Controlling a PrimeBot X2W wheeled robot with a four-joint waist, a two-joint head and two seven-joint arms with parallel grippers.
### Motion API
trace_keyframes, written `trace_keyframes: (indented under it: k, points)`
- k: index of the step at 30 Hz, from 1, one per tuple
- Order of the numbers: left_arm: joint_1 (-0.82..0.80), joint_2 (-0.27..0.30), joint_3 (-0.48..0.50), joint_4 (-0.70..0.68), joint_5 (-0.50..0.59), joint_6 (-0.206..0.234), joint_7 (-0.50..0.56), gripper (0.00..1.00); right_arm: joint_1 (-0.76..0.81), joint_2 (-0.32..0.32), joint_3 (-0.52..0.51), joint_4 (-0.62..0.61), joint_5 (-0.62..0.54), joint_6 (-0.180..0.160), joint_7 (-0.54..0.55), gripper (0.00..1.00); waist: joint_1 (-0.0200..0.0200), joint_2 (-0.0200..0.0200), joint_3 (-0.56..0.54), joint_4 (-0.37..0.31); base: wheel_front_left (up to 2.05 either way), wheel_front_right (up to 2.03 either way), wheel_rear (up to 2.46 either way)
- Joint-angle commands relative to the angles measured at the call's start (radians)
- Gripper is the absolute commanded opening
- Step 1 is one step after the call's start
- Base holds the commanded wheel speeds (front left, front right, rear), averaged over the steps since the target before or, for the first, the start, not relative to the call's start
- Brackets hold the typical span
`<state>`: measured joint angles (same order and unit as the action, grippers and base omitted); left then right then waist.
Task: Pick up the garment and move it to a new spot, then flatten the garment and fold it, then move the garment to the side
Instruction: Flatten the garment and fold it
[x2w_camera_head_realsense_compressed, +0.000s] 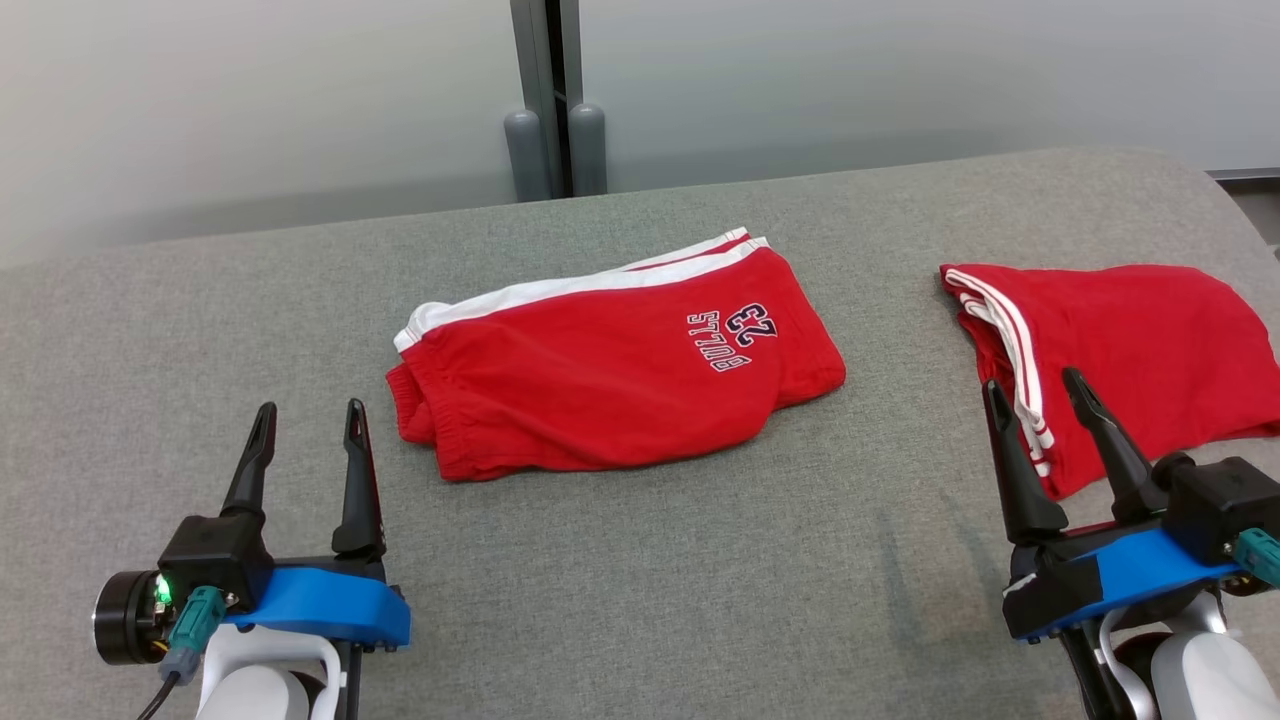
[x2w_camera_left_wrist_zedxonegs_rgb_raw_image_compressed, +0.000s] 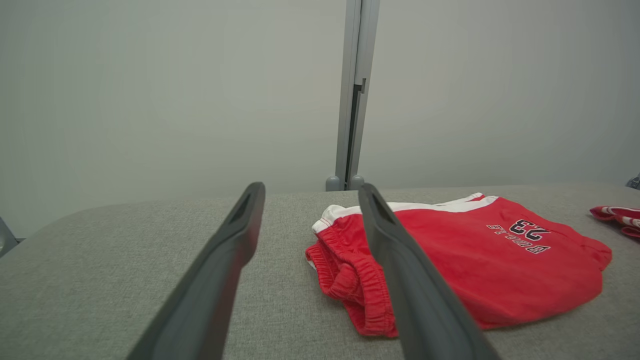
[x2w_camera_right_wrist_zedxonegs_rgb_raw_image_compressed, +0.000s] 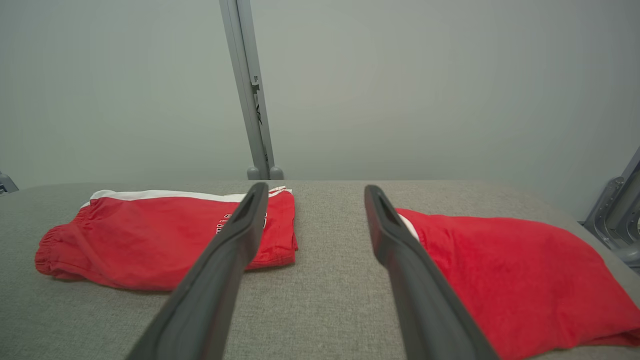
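Both tools hang empty over the near part of the worktop (x2w_camera_head_realsense_compressed: 700, 580), well in front of the grey post (x2w_camera_head_realsense_compressed: 540, 110): left tool (x2w_camera_head_realsense_compressed: 310, 410) and right tool (x2w_camera_head_realsense_compressed: 1031, 382) each have their fingers spread wide and grip nothing. Red shorts (x2w_camera_head_realsense_compressed: 620, 385) lie flat just in front of the post, mid-worktop. They look already doubled over (only the first fold seems done, I judge), so a fold across and then the move to the side appear to remain. A second red garment (x2w_camera_head_realsense_compressed: 1130, 350) lies to the post's right, apparently set aside. The shorts' long axis runs left to right, with the waistband (x2w_camera_head_realsense_compressed: 425, 410) toward the left, the leg hems toward the right and the white stripe along the edge facing the post.
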<state>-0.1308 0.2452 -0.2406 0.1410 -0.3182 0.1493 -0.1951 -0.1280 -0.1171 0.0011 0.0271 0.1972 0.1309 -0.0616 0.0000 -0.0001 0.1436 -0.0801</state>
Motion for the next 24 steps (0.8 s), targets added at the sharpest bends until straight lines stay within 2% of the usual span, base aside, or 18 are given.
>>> trace_keyframes:
  k: [1,9,17,24]
  points:
    - [-0.001,0.006,-0.002,-0.007,-0.003,0.005,0.001,1.00,0.013,0.003,-0.003,-0.006,0.004,0.000,0.004,1.00,0.0000,0.0001,0.006,0.003,0.00,0.00,0.00]
    - [-0.061,0.007,-0.014,-0.032,0.011,0.001,-0.004,1.00,-0.073,-0.019,-0.012,0.059,0.038,0.000,0.016,1.00,0.0000,0.0001,0.086,0.040,0.00,0.00,0.00]
    - [-0.159,-0.010,-0.038,-0.024,0.022,-0.018,-0.023,1.00,-0.272,-0.048,0.047,0.317,0.076,0.000,0.022,1.00,0.0000,0.0001,0.198,0.103,0.00,0.00,0.00]
    - [-0.207,-0.020,-0.047,0.006,0.026,-0.033,-0.042,1.00,-0.425,-0.053,0.098,0.552,0.082,0.000,0.020,1.00,0.0000,0.0001,0.234,0.136,0.00,0.00,0.00]
